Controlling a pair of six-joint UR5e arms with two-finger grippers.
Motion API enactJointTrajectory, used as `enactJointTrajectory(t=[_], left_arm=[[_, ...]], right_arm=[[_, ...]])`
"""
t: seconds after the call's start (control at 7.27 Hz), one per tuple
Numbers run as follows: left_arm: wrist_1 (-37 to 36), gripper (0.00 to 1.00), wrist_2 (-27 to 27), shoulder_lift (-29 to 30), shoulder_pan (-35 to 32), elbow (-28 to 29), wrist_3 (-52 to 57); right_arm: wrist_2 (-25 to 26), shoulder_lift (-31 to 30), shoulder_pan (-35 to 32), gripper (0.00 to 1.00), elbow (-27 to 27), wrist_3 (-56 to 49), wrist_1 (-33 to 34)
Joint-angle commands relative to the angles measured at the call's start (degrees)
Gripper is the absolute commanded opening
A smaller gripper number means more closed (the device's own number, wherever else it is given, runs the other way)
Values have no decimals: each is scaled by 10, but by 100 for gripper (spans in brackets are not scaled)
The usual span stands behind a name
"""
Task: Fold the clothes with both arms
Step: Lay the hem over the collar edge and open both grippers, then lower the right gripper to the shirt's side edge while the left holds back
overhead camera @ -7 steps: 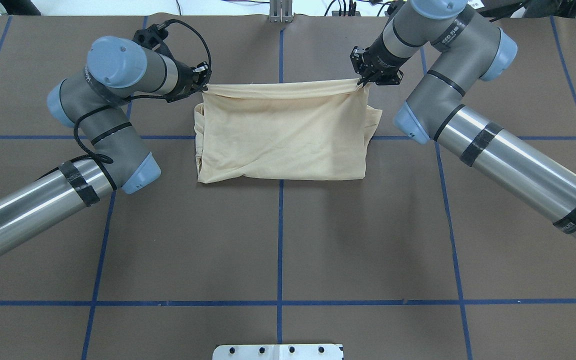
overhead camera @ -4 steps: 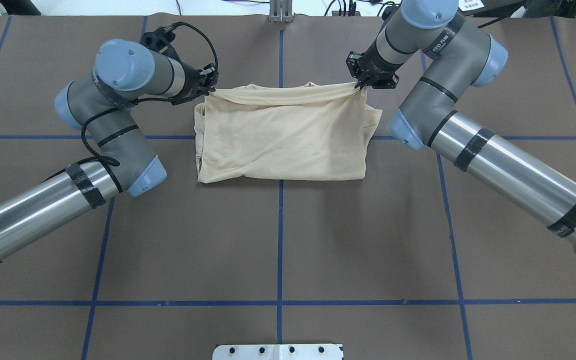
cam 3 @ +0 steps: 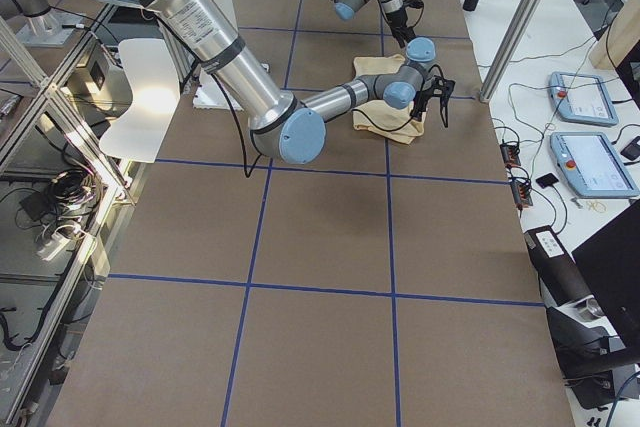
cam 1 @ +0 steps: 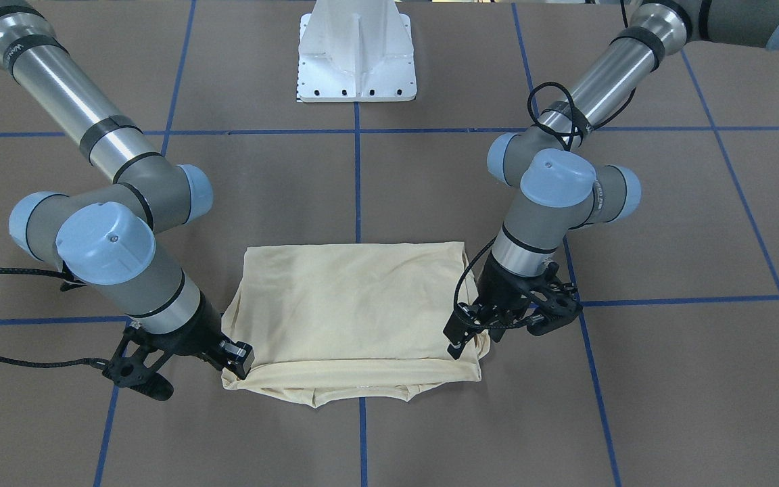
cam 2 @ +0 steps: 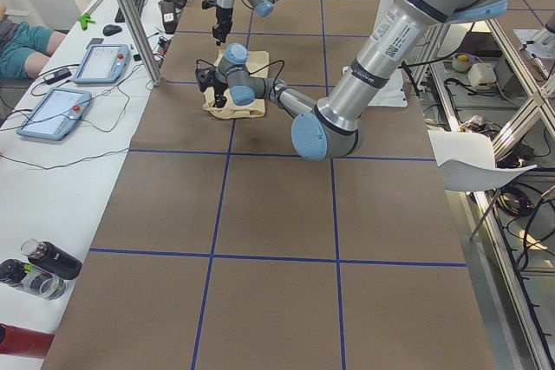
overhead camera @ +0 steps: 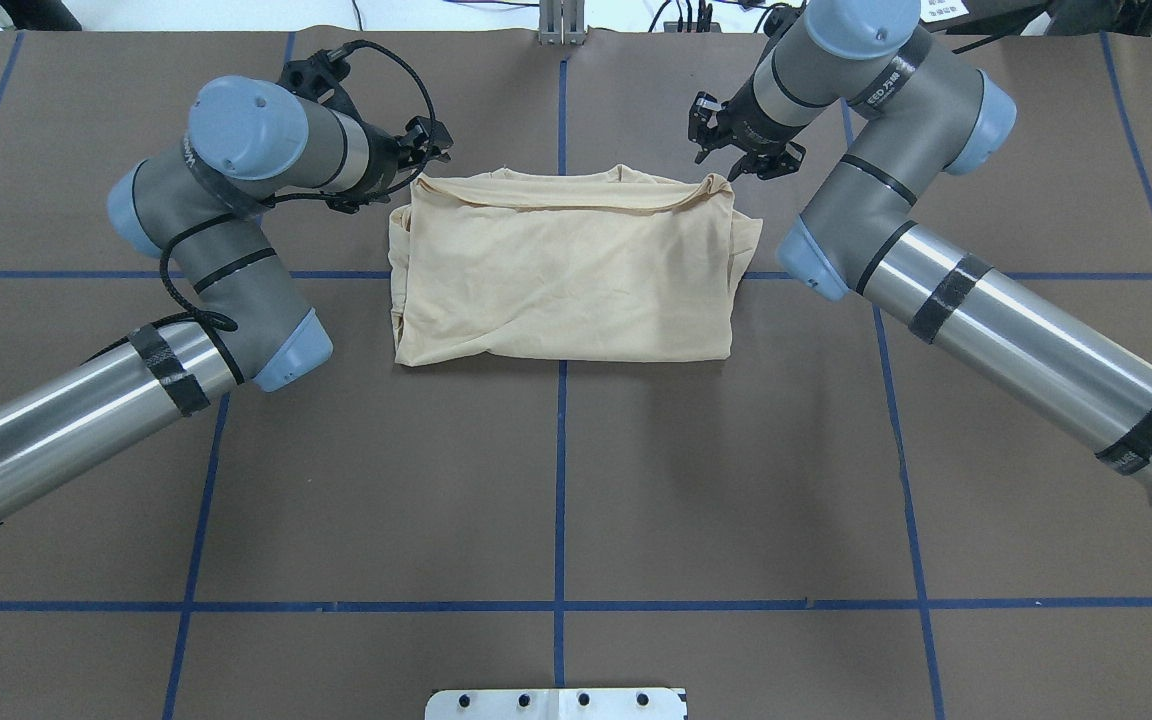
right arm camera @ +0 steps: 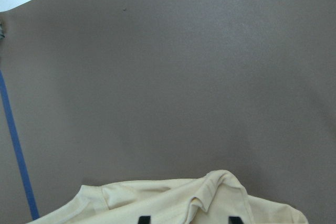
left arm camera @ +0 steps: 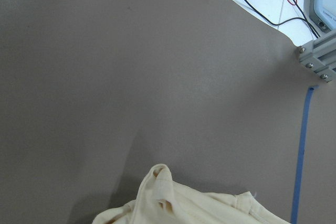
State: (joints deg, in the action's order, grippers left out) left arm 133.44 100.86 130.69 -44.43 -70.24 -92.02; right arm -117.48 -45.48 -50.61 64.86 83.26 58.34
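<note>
The clothes, one pale cream-yellow shirt [overhead camera: 566, 270], lie folded into a rectangle on the brown table, print hidden. The far edge [overhead camera: 576, 190] sags in loose folds. My left gripper [overhead camera: 424, 165] hovers at the shirt's far left corner, and it looks open and off the cloth. At the far right corner my right gripper [overhead camera: 731, 165] is open; its wrist view shows both fingertips [right arm camera: 143, 219] apart over a puckered corner of the shirt [right arm camera: 173, 203]. From the front, the shirt [cam 1: 349, 297] has the left gripper [cam 1: 462, 341] and right gripper [cam 1: 235, 362] at its near corners.
Blue tape lines [overhead camera: 560, 450] grid the brown table cover. The white pedestal base [cam 1: 357, 61] stands on the robot's side. Tablets [cam 2: 104, 62] and bottles [cam 2: 39, 266] lie on a white side bench, where part of a seated person [cam 2: 17, 41] shows.
Both grippers held the shirt's far edge taut one second ago. They have since let go, the left one rising slightly, and the edge has dropped slack onto the folded shirt.
</note>
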Motion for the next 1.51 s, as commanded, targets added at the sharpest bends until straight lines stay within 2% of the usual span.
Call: enactJointTrajectory(t=[0.0, 0.27, 0.55, 0.82, 1.37], left_arm=[[-5, 100, 4, -23, -2, -48, 1], [-46, 100, 5, -46, -2, -121, 0], [-75, 100, 5, -49, 0, -154, -5], [-78, 100, 4, -68, 0, -186, -5], [-78, 100, 1, -71, 4, -186, -7]], right_arm=[[-5, -7, -1, 100, 17, 6, -1], [-12, -77, 30, 100, 105, 13, 6], [-18, -130, 80, 100, 174, 58, 7], [-20, -185, 100, 100, 232, 60, 13], [-13, -176, 131, 99, 219, 59, 32]])
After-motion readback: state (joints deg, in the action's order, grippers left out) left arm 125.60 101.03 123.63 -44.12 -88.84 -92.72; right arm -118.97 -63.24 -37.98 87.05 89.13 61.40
